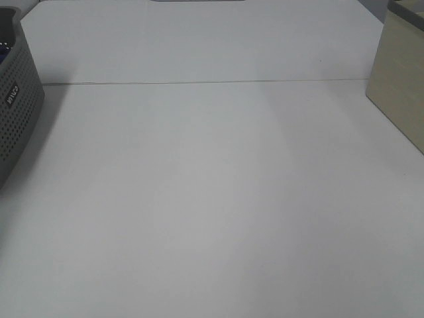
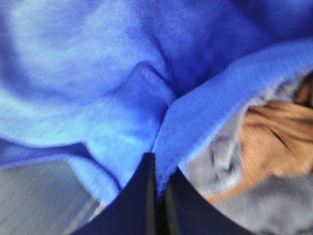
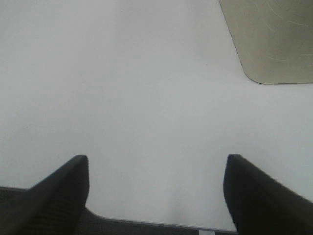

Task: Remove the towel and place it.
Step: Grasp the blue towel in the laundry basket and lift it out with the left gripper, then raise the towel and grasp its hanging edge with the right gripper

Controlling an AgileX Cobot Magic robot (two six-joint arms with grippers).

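In the left wrist view the royal-blue towel (image 2: 98, 88) fills most of the picture, lying crumpled in folds. My left gripper (image 2: 157, 157) is shut, its two dark fingers pressed together on a stitched fold of the towel's edge. In the exterior high view only a sliver of blue (image 1: 2, 48) shows inside the grey basket (image 1: 18, 112) at the far left; neither arm appears there. My right gripper (image 3: 156, 164) hangs open over the bare white table (image 3: 146, 88), holding nothing.
An orange cloth (image 2: 279, 132) and a grey cloth (image 2: 222, 164) lie under the towel's edge. The basket's ribbed grey wall (image 2: 39, 196) shows beside the left fingers. A beige box (image 1: 397, 79) stands at the table's right edge, its corner (image 3: 274, 39) beyond the right gripper.
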